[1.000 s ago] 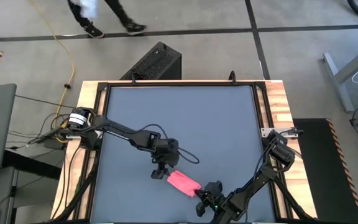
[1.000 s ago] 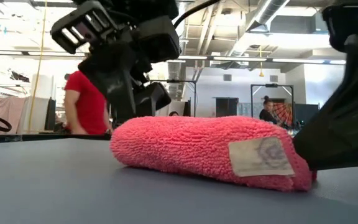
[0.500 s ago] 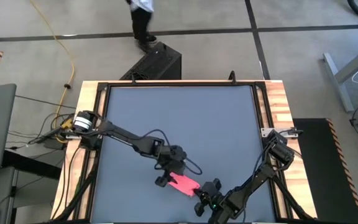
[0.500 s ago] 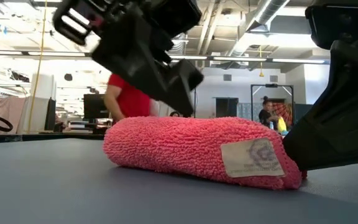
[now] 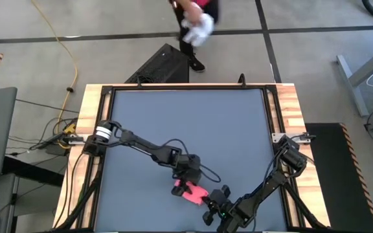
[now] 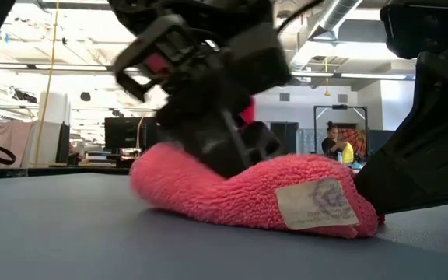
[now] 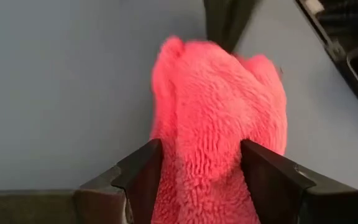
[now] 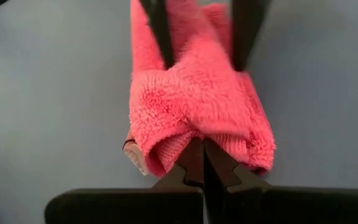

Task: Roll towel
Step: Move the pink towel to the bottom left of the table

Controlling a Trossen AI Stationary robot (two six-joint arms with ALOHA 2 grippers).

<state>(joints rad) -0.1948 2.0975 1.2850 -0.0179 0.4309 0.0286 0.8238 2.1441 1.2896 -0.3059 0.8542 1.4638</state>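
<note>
The towel is a pink roll lying near the table's near edge, with a pale label at its right end. My left gripper is open and stands down over the roll's left part, one finger on each long side. My right gripper is shut on the roll's right end. In the high view the left gripper and the right gripper face each other along the roll. My left gripper comes at the roll slanting down from the far left, its open fingers along the two long sides. The towel fills the gap between them. In the low view the roll's top dips under the gripper; the roll lies on the table. My right gripper pinches the roll's right end between its shut fingers, coming slanting down from the table's near right. The fingertips reach in under the outer fold, which hides how many layers they have. That end rests on the table.
The dark grey table has free room toward its far edge and both sides, inside a wooden frame. A person walks past beyond the far edge, near a black box on the floor.
My left gripper has gone down and toward the table's near right, from beside the roll's left end to astride the roll, staying open. The roll's top has sunk under it. The roll's right end, shut in my right gripper, has stayed in place.
</note>
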